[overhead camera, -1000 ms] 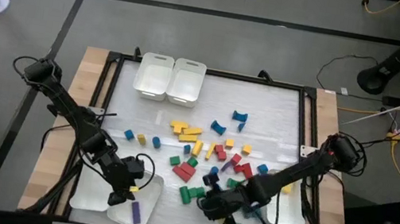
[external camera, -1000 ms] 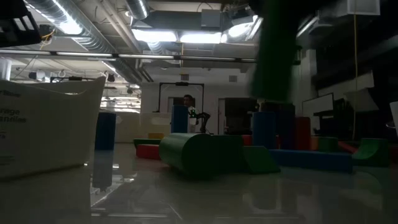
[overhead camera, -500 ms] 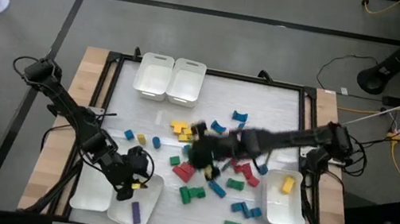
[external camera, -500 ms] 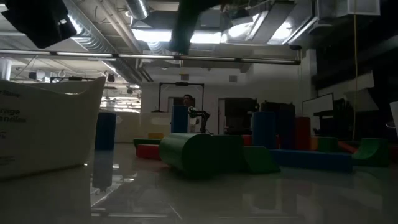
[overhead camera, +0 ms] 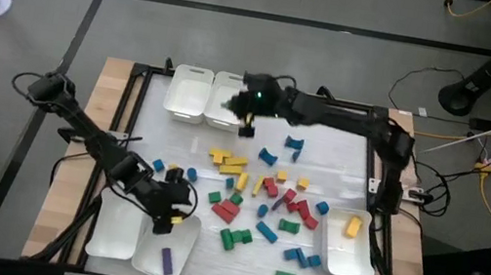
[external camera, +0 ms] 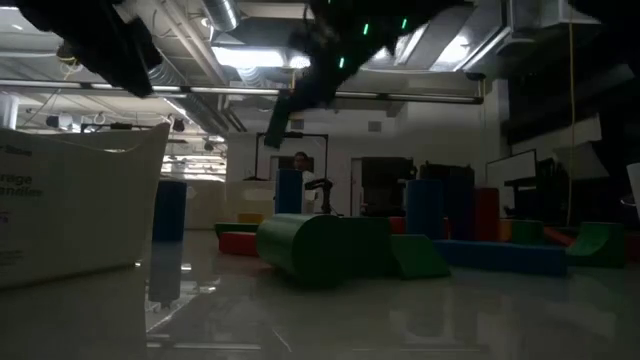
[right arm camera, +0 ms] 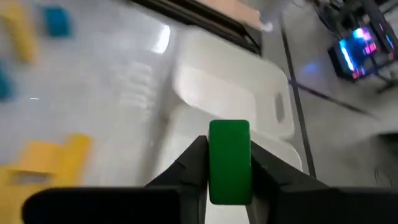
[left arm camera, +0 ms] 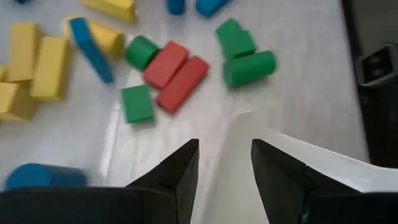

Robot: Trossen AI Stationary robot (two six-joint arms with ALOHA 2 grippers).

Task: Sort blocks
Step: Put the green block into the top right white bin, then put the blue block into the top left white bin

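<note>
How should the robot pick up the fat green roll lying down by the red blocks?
Best to come straight down and pinch its two flat ends. The green roll lies on its side, so its curved sides could slip, and a green block crowds one long side; both ends look free. The open left tool is nearest; the right tool already holds a green bar.

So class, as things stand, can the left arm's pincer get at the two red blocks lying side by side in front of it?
Probably yes: the left pincer is open, and the red blocks lie just ahead on bare table, uncovered.
</note>
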